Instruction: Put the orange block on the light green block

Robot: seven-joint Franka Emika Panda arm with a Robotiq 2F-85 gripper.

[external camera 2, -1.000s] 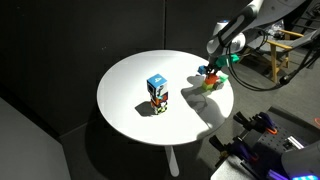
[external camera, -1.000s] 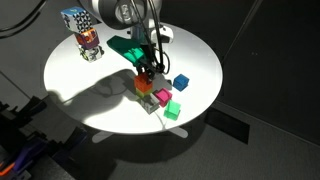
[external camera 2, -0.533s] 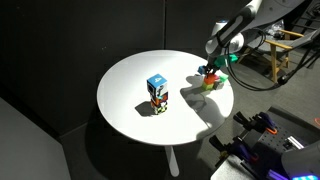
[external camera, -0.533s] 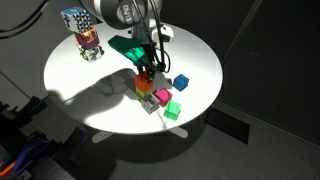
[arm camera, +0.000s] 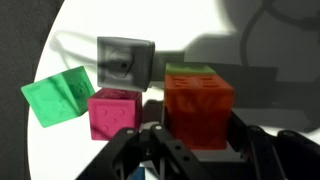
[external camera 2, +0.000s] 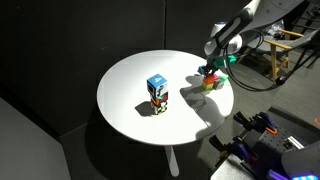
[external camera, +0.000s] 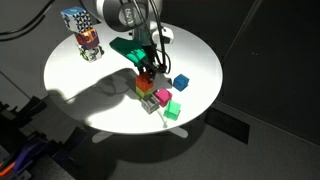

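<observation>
In the wrist view the gripper [arm camera: 200, 128] is clamped on either side of the orange block [arm camera: 198, 100], and a strip of the light green block [arm camera: 190, 68] shows along the orange block's 12 o'clock edge. The magenta cube [arm camera: 112, 113] sits just beside the orange block at 9 o'clock, with the grey cube [arm camera: 125, 62] at 10 o'clock and the green cube [arm camera: 60, 95] beyond the magenta one. In an exterior view this cluster lies toward 4 o'clock on the white round table [external camera: 80, 90], with a blue cube [external camera: 181, 82] near it at 3 o'clock.
</observation>
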